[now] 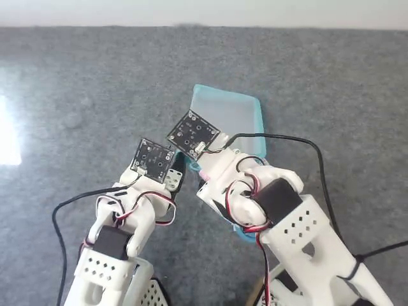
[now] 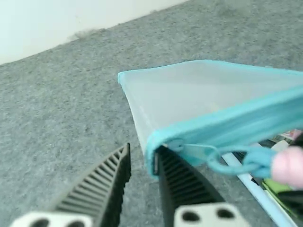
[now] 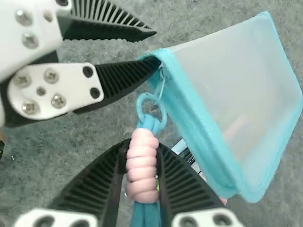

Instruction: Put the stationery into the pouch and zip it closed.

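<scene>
- High view: the teal pouch (image 1: 233,118) lies mid-table on grey felt (image 1: 76,95), at 1 o'clock from the left wrist. The arms cover its near end.
- Right wrist view: the right gripper (image 3: 142,146) pinches the pink braided charm (image 3: 142,168) on the teal zip cord (image 3: 147,125).
- The left gripper (image 2: 142,151) is closing, with one finger touching the pouch corner.
- The stationery (image 2: 277,189) is cut off and its print unreadable.

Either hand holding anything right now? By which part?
Right hand is shut on the pink zipper pull of the pouch. Left hand is closing, one finger against the pouch corner.
</scene>
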You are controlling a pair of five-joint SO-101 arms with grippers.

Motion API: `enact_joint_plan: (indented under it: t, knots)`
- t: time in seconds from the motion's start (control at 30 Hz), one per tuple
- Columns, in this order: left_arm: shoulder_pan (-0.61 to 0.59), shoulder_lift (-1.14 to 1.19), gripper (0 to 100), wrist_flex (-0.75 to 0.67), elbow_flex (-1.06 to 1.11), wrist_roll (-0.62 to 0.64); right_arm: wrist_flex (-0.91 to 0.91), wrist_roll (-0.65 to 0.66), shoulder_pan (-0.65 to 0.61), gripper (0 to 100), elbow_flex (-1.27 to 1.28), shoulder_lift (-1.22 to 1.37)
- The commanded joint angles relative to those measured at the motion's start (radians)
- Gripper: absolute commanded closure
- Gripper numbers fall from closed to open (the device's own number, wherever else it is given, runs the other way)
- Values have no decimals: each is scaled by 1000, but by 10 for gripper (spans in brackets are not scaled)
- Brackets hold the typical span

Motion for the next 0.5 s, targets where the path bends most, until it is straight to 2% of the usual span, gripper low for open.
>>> enact_joint_plan:
  t: [0.0, 0.13, 0.33, 0.47]
  knots:
    - [-12, -23, 987, -34, -12, -14, -1, 35, -4, 992, -6, -8]
    - [-15, -18, 989, -29, -12, -9, -12, 35, 79, 992, 12, -1]
    - [-83, -20, 990, -32, -10, -8, -25, 84, 236, 992, 15, 1]
    - [-89, -18, 990, -29, -10, -8, -25, 101, 260, 992, 15, 1]
